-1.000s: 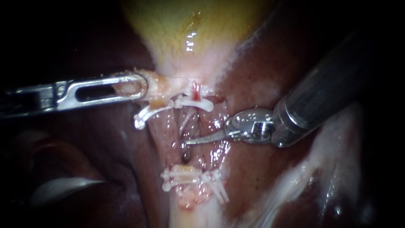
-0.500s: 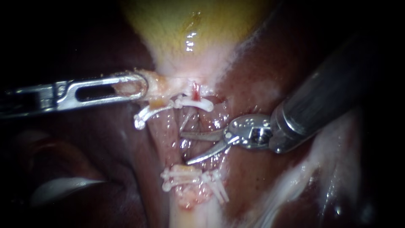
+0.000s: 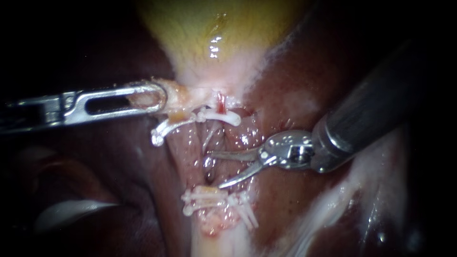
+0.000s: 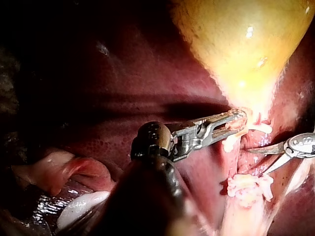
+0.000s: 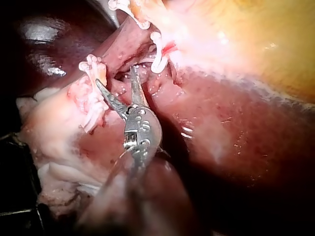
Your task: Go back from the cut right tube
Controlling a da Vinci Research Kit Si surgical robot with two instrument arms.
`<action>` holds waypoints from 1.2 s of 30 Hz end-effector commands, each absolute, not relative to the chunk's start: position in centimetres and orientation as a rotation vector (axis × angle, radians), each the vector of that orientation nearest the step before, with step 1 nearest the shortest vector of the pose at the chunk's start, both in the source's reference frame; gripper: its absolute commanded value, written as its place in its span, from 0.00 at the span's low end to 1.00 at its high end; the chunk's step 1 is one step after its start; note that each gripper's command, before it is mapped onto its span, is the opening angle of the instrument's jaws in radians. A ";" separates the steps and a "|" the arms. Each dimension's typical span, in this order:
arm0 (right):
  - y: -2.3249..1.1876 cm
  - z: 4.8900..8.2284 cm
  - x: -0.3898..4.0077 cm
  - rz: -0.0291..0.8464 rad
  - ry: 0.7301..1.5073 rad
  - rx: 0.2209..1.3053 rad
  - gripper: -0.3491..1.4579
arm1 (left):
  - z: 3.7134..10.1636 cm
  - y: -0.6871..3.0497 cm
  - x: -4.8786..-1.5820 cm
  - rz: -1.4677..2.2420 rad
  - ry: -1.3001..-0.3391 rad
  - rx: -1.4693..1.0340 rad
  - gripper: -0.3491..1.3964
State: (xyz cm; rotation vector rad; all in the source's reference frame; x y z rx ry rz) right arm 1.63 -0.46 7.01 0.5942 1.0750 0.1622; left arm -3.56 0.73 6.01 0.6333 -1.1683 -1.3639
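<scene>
my left instrument (image 3: 154,97) came in flat from the left, its slotted jaws pinched on a pale nub of tissue at the neck of the gallbladder (image 3: 214,33). just beside that grip sat the upper clips (image 3: 223,115), white and lying end to end. the lower clips (image 3: 209,197) bunched further down, on a pale stump. the right tube (image 3: 238,139) lay in the wet strip between those two sets of clips, on the side nearer my right instrument (image 3: 216,170); i could not make out its cut ends cleanly. the right instrument's two thin blades were spread wide with nothing between them but the strip below. the upper blade pointed across under the upper clips, and the lower blade's tip hung just above the lower clips. so clips stood close on both sides of the blades, and a second band of tissue ran beside them toward the left instrument.

the liver (image 3: 295,81) was dark red and glistening all around, with a pale whitish streak (image 3: 333,200) under the right shaft. beyond the lit patch everything fell to black.

against a second before, the blades had gone from pressed together to spread. since half a second before, the whole right tip had slid a little back toward its own shaft, away from the strip. the left instrument had kept its hold in the same place.
</scene>
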 end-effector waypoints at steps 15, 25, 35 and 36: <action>-0.25 6.56 1.08 0.109 0.988 0.413 0.98 | 6.02 0.73 -3.55 -1.365 -1.168 0.632 0.00; -0.20 6.51 0.86 0.108 0.949 0.352 0.98 | 6.02 0.73 -3.56 -1.365 -1.168 0.632 0.00; -0.12 6.46 0.69 0.119 0.923 0.324 0.99 | 6.06 0.73 -3.59 -1.365 -1.169 0.629 0.00; -0.12 6.46 0.68 0.119 0.923 0.324 0.99 | 6.07 0.73 -3.59 -1.365 -1.169 0.629 0.00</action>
